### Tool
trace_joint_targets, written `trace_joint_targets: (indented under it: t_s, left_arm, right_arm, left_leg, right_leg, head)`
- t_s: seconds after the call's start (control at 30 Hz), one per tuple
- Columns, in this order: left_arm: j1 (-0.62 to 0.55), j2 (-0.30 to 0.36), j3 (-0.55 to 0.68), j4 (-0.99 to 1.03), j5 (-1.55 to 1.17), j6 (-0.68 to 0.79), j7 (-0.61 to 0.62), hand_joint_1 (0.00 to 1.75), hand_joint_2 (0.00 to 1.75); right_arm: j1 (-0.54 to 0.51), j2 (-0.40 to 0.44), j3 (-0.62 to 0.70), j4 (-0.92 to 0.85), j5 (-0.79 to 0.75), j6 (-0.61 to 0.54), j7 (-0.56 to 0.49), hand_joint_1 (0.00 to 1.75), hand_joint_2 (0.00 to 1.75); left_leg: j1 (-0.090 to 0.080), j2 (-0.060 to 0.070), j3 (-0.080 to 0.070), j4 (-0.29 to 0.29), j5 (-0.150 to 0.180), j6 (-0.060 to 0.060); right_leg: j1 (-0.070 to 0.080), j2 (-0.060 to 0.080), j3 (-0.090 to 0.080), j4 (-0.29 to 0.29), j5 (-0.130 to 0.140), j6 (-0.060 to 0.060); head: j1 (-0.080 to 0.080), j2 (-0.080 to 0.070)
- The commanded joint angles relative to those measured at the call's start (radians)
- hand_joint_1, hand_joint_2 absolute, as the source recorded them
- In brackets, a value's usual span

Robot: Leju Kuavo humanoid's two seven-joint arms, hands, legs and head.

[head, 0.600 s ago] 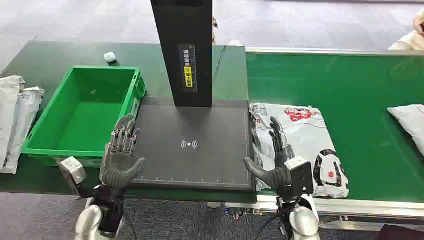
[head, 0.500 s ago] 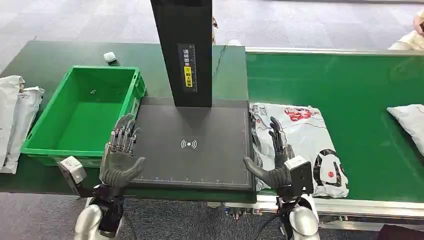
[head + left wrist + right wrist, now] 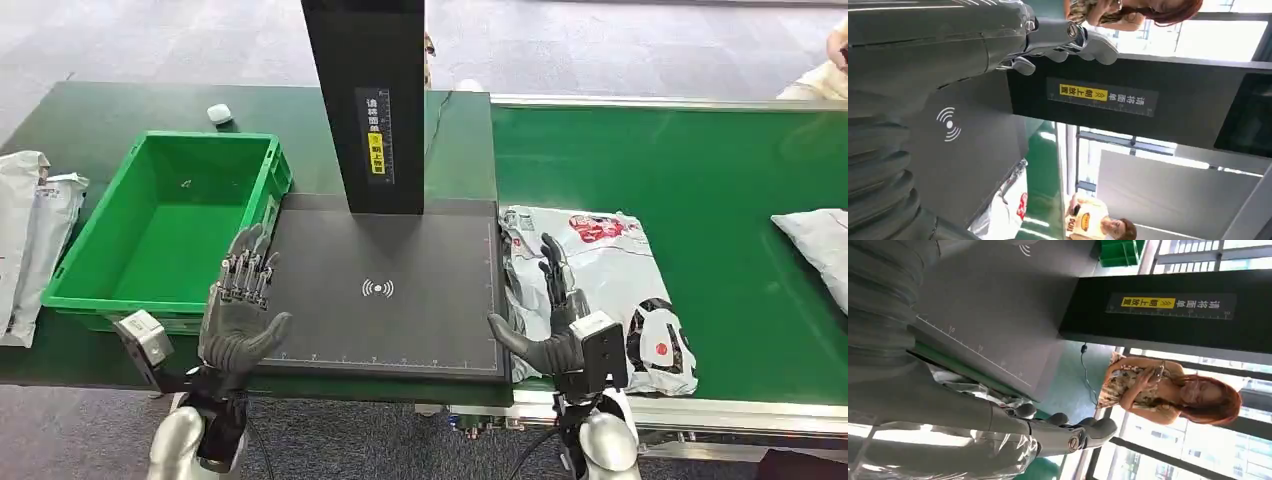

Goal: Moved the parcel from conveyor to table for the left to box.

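Head view: nothing is carried yet, the parcel (image 3: 600,270) lies on the conveyor (image 3: 700,160) at 3 o'clock of the worktop's scanner pad (image 3: 385,290), under the spread right hand (image 3: 548,318), the left hand (image 3: 240,305) held spread and empty, the green box (image 3: 165,225) unfilled.

The left hand (image 3: 238,315) is dark grey, with slim black fingers (image 3: 246,275) showing small metal links and a thick grey thumb. A pale grey boxy camera module (image 3: 143,338) sits at its wrist, above a silver forearm with black cabling. The right hand (image 3: 548,322) matches it, carrying a black-faced module (image 3: 600,355) with corner screws. Both hands have grey ribbed covers (image 3: 878,300).
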Motion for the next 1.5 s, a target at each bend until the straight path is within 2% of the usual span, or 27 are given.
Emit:
trace_joint_targets:
  t_s: [0.03, 0.2, 0.23, 0.3, 0.33, 0.37, 0.4, 0.43, 0.47, 0.5, 0.53, 0.6, 0.67, 0.7, 0.73, 0.8, 0.87, 1.0, 1.1, 1.13, 1.2, 1.23, 1.37, 1.4, 1.5]
  left_arm:
    - [-0.048, 0.015, 0.000, 0.043, -0.008, -0.002, 0.000, 0.00, 1.75]
    - [-0.048, 0.015, 0.000, 0.043, -0.008, -0.002, 0.000, 0.00, 1.75]
    - [-0.057, 0.006, 0.013, 0.065, -0.009, -0.001, -0.003, 0.00, 1.75]
    - [-0.057, 0.005, 0.013, 0.064, -0.010, -0.001, -0.003, 0.00, 1.75]
    - [-0.035, -0.002, 0.032, 0.031, -0.054, 0.015, 0.002, 0.00, 1.75]
    - [-0.017, -0.007, 0.040, 0.005, -0.067, 0.018, 0.001, 0.00, 1.75]
    - [-0.004, -0.011, 0.045, -0.017, -0.071, 0.015, 0.002, 0.00, 1.75]
    - [-0.005, -0.010, 0.045, -0.018, -0.071, 0.011, 0.002, 0.00, 1.75]
    - [-0.004, 0.021, 0.023, -0.001, -0.059, 0.009, -0.005, 0.00, 1.75]
    - [-0.049, 0.059, -0.006, 0.055, -0.043, 0.013, -0.027, 0.00, 1.75]
    - [-0.074, 0.069, -0.013, 0.091, -0.043, 0.019, -0.020, 0.00, 1.75]
    - [-0.073, 0.071, -0.014, 0.093, -0.043, 0.020, -0.020, 0.00, 1.75]
    - [-0.075, 0.082, -0.020, 0.097, -0.038, 0.020, -0.023, 0.00, 1.75]
    - [-0.075, 0.084, -0.019, 0.096, -0.035, 0.019, -0.024, 0.00, 1.75]
    - [-0.075, 0.084, -0.019, 0.095, -0.035, 0.020, -0.024, 0.00, 1.75]
    - [-0.075, 0.084, -0.019, 0.094, -0.035, 0.020, -0.024, 0.00, 1.75]
    - [-0.075, 0.084, -0.019, 0.094, -0.035, 0.020, -0.024, 0.00, 1.75]
    - [-0.074, 0.084, -0.021, 0.092, -0.035, 0.021, -0.024, 0.00, 1.75]
    - [-0.058, 0.097, -0.020, 0.072, -0.033, 0.027, -0.024, 0.00, 1.75]
    - [-0.051, 0.101, -0.018, 0.067, -0.031, 0.029, -0.024, 0.00, 1.75]
    - [-0.043, 0.112, -0.015, 0.063, -0.027, 0.035, -0.027, 0.00, 1.75]
    - [-0.043, 0.116, -0.014, 0.062, -0.022, 0.038, -0.029, 0.00, 1.75]
    - [-0.037, 0.121, -0.013, 0.056, -0.017, 0.041, -0.030, 0.00, 1.75]
    - [-0.033, 0.122, -0.013, 0.049, -0.015, 0.042, -0.030, 0.00, 1.75]
    - [-0.032, 0.121, -0.015, 0.043, -0.011, 0.044, -0.025, 0.00, 1.75]
  right_arm:
    - [-0.018, -0.010, -0.030, 0.015, 0.002, 0.000, 0.003, 0.00, 1.75]
    - [-0.018, -0.010, -0.030, 0.015, 0.002, 0.000, 0.003, 0.00, 1.75]
    - [-0.038, -0.016, -0.029, 0.031, 0.056, -0.044, 0.015, 0.00, 1.75]
    - [-0.040, -0.016, -0.031, 0.029, 0.056, -0.044, 0.015, 0.00, 1.75]
    - [-0.093, -0.060, -0.055, -0.005, 0.371, -0.200, 0.219, 0.00, 1.75]
    - [-0.126, -0.068, -0.080, 0.000, 0.448, -0.214, 0.283, 0.00, 1.75]
    - [-0.191, -0.100, -0.100, 0.050, 0.545, -0.196, 0.356, 0.00, 1.75]
    - [-0.315, -0.164, -0.156, 0.196, 0.590, -0.215, 0.381, 0.00, 1.75]
    - [-0.419, -0.265, -0.232, 0.372, 0.565, -0.222, 0.327, 0.00, 1.75]
    - [-0.440, -0.428, -0.264, 0.632, 0.498, -0.014, 0.429, 0.00, 1.75]
    - [-0.377, -0.526, -0.161, 0.739, 0.474, 0.129, 0.462, 0.00, 1.75]
    - [-0.365, -0.538, -0.148, 0.737, 0.468, 0.145, 0.458, 0.00, 1.75]
    - [-0.331, -0.596, -0.084, 0.705, 0.421, 0.218, 0.456, 0.00, 1.75]
    - [-0.321, -0.605, -0.079, 0.692, 0.408, 0.220, 0.458, 0.00, 1.75]
    - [-0.320, -0.608, -0.077, 0.687, 0.403, 0.222, 0.460, 0.00, 1.75]
    - [-0.320, -0.608, -0.074, 0.681, 0.398, 0.226, 0.465, 0.00, 1.75]
    - [-0.323, -0.606, -0.074, 0.680, 0.397, 0.227, 0.468, 0.00, 1.75]
    - [-0.324, -0.609, -0.061, 0.678, 0.397, 0.239, 0.473, 0.00, 1.75]
    - [-0.279, -0.677, 0.020, 0.606, 0.359, 0.304, 0.477, 0.00, 1.75]
    - [-0.261, -0.691, 0.033, 0.577, 0.354, 0.314, 0.478, 0.00, 1.75]
    - [-0.269, -0.710, 0.060, 0.560, 0.353, 0.326, 0.482, 0.00, 1.75]
    - [-0.291, -0.712, 0.074, 0.573, 0.347, 0.328, 0.480, 1.75, 1.75]
    - [-0.342, -0.688, 0.100, 0.605, 0.340, 0.319, 0.480, 1.75, 1.75]
    - [-0.348, -0.684, 0.105, 0.612, 0.340, 0.314, 0.480, 1.75, 1.75]
    - [-0.331, -0.681, 0.119, 0.594, 0.339, 0.285, 0.480, 1.75, 1.75]
  left_leg:
    - [0.000, -0.001, 0.003, -0.001, 0.000, 0.000]
    - [0.000, -0.003, 0.006, -0.002, -0.001, 0.000]
    - [0.000, -0.002, 0.005, -0.002, -0.001, 0.000]
    - [0.000, -0.001, 0.002, -0.001, 0.000, 0.000]
    - [0.000, -0.002, 0.006, -0.002, -0.001, 0.000]
    - [0.000, -0.002, 0.005, -0.002, -0.001, 0.000]
    - [0.000, -0.002, 0.005, -0.002, -0.001, 0.000]
    - [0.000, -0.002, 0.005, -0.002, -0.001, 0.000]
    - [0.000, -0.001, 0.004, -0.001, -0.001, 0.000]
    - [0.000, -0.001, 0.004, -0.001, -0.001, 0.000]
    - [0.000, -0.002, 0.006, -0.003, -0.001, 0.000]
    - [0.000, -0.001, 0.004, -0.002, 0.000, 0.000]
    - [-0.001, 0.001, 0.006, -0.001, -0.001, 0.001]
    - [0.000, 0.000, 0.009, -0.003, 0.000, 0.002]
    - [0.000, -0.013, 0.007, -0.002, 0.003, 0.006]
    - [-0.002, -0.011, 0.006, -0.001, 0.001, 0.005]
    - [-0.002, -0.015, 0.006, -0.001, 0.001, 0.006]
    - [-0.002, -0.011, 0.003, 0.000, 0.000, 0.007]
    - [-0.002, -0.011, 0.006, 0.000, 0.000, 0.007]
    - [-0.002, -0.011, 0.002, 0.001, 0.000, 0.007]
    - [-0.002, -0.012, 0.005, 0.000, 0.000, 0.007]
    - [-0.002, -0.012, 0.008, -0.001, -0.001, 0.007]
    - [-0.002, -0.008, 0.002, 0.002, -0.001, 0.007]
    - [-0.002, -0.007, 0.006, 0.000, -0.002, 0.007]
    - [-0.002, -0.009, 0.003, 0.001, -0.001, 0.007]
  right_leg:
    - [0.000, -0.002, 0.003, -0.001, -0.001, 0.000]
    - [0.000, -0.003, 0.007, -0.002, -0.002, -0.001]
    - [0.000, -0.003, 0.006, -0.002, -0.002, -0.001]
    - [0.000, -0.001, 0.002, -0.001, -0.001, 0.000]
    - [0.000, -0.003, 0.007, -0.002, -0.002, -0.001]
    - [0.000, -0.003, 0.006, -0.002, -0.002, -0.001]
    - [0.000, -0.003, 0.005, -0.002, -0.002, -0.001]
    - [0.000, -0.003, 0.005, -0.002, -0.002, -0.001]
    - [0.000, -0.002, 0.004, -0.001, -0.001, 0.000]
    - [0.000, -0.002, 0.004, -0.001, -0.001, 0.000]
    - [0.000, -0.002, 0.007, -0.002, -0.001, -0.001]
    - [0.000, -0.002, 0.004, -0.001, -0.001, 0.000]
    - [0.000, 0.000, 0.006, -0.001, -0.001, 0.000]
    - [-0.002, -0.001, 0.009, -0.005, 0.002, 0.001]
    - [-0.002, -0.015, 0.013, -0.005, 0.000, 0.004]
    - [-0.002, -0.011, 0.011, -0.004, 0.000, 0.004]
    - [-0.002, -0.016, 0.012, -0.004, -0.002, 0.005]
    - [-0.003, -0.011, 0.008, -0.002, -0.001, 0.006]
    - [-0.003, -0.011, 0.010, -0.003, -0.002, 0.005]
    - [-0.004, -0.012, 0.007, -0.002, -0.001, 0.006]
    - [-0.004, -0.013, 0.009, -0.003, -0.002, 0.006]
    - [-0.004, -0.013, 0.012, -0.004, -0.003, 0.005]
    - [-0.004, -0.008, 0.006, -0.001, -0.001, 0.007]
    - [-0.004, -0.008, 0.009, -0.002, -0.001, 0.006]
    - [-0.004, -0.009, 0.008, -0.002, -0.001, 0.007]
  head:
    - [0.000, 0.000]
    - [0.000, 0.000]
    - [0.000, 0.000]
    - [0.000, 0.000]
    - [0.000, 0.000]
    - [0.000, 0.000]
    - [0.000, 0.000]
    - [0.000, 0.000]
    - [0.000, 0.000]
    - [0.000, 0.000]
    - [0.000, 0.000]
    - [0.000, 0.000]
    - [0.000, 0.000]
    - [0.000, 0.000]
    - [0.000, 0.000]
    - [0.000, 0.000]
    - [0.000, 0.000]
    - [0.000, 0.000]
    - [0.000, 0.000]
    - [0.000, 0.000]
    - [0.000, 0.000]
    - [0.000, 0.000]
    - [0.000, 0.000]
    - [0.000, 0.000]
    - [0.000, 0.000]
